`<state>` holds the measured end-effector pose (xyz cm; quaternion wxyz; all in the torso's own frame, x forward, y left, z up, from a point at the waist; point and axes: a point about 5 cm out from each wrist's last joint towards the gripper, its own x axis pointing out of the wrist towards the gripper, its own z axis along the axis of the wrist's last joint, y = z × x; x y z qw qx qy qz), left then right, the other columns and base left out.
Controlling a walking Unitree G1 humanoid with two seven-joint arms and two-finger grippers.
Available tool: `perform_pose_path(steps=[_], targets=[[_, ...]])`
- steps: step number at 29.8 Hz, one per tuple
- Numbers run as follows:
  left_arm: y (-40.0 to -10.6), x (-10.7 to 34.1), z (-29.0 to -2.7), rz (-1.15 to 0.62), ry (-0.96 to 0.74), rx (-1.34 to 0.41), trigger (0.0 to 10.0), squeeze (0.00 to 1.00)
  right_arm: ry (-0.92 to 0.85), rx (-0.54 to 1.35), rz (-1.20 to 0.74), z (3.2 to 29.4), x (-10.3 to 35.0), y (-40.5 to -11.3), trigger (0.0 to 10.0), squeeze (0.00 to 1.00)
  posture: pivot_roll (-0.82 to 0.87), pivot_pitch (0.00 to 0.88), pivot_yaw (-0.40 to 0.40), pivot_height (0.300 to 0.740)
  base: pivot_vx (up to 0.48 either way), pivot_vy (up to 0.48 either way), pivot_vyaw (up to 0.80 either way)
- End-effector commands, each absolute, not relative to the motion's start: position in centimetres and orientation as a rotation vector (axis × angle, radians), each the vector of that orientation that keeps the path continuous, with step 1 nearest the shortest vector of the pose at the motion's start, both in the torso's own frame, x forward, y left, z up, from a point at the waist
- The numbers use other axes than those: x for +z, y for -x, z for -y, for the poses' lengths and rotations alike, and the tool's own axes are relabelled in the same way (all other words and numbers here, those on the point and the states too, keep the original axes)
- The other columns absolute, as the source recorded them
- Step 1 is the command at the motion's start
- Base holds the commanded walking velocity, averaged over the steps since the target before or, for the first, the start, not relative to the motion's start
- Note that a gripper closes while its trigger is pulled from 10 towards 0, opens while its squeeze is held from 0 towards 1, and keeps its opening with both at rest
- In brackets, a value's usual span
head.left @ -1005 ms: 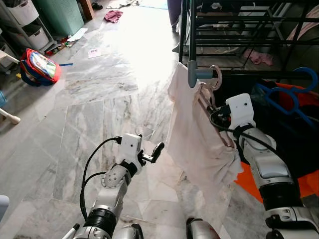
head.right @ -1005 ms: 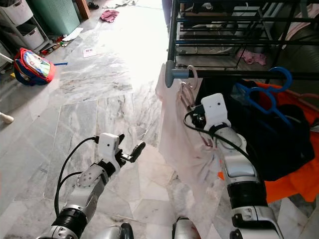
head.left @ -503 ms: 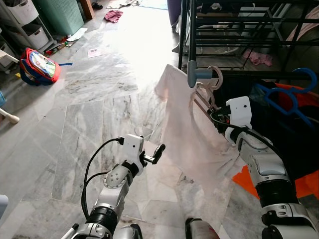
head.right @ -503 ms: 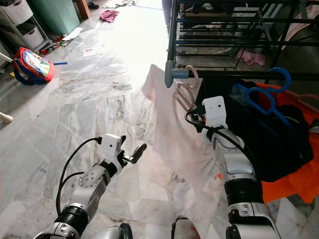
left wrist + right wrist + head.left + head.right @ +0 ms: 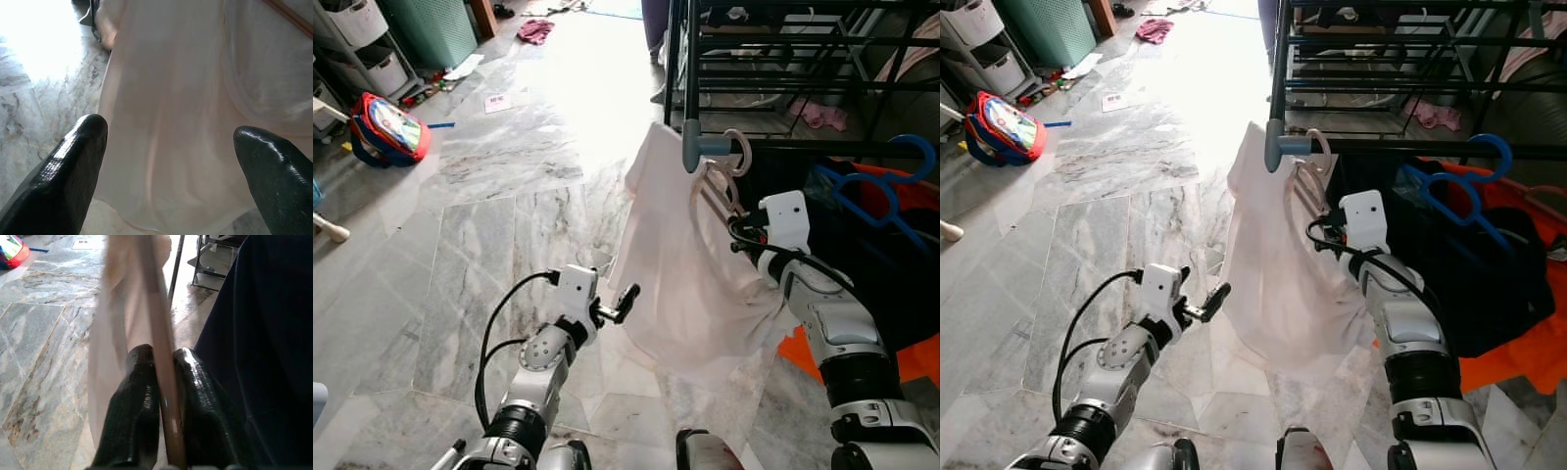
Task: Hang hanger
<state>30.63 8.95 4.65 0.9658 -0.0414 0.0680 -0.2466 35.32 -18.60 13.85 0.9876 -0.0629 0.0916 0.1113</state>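
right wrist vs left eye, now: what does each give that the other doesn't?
Right wrist view alone: the right end effector shut on the hanger bar, fingers pressed on either side of it.

Left eye view alone: the hanger hook over the rack rail, the left end effector open by the garment's lower edge, a blue hanger further along the rail.

Both: the pale garment draped on the hanger, the marble floor, the red bag.
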Motion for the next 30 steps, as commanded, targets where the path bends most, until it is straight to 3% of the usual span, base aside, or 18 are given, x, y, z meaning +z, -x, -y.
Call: perform_pose_path(steps=[1,19,28,29,30], targets=[[-30.3,4.1,-9.0,-0.163,0.074,-0.499,10.0,0.0,0.128,0.219,-0.193,18.9,13.7,-35.2,0.0,0.0,-0.24,0.2,0.035,0.74,0.0,0.0,0.0],[-30.6,4.2,-9.1,-0.16,0.067,-0.468,10.0,0.0,0.16,0.204,-0.077,18.2,15.5,-33.6,0.0,0.0,-0.25,0.205,0.038,0.74,0.0,0.0,0.0],[-30.8,4.7,-9.2,-0.13,0.076,-0.438,10.0,0.0,0.169,0.103,0.04,18.9,15.7,-29.0,0.0,0.0,-0.26,0.218,0.036,0.74,0.0,0.0,0.0],[-30.8,4.7,-9.2,-0.13,0.076,-0.438,10.0,0.0,0.17,0.099,0.04,19.0,15.7,-28.8,0.7,0.0,-0.26,0.218,0.036,0.74,0.0,0.0,0.0],[-30.8,4.7,-9.2,-0.131,0.076,-0.439,10.0,0.0,0.177,0.074,0.038,19.2,15.4,-28.2,2.6,0.0,-0.27,0.221,0.038,0.74,0.0,0.0,0.0]])
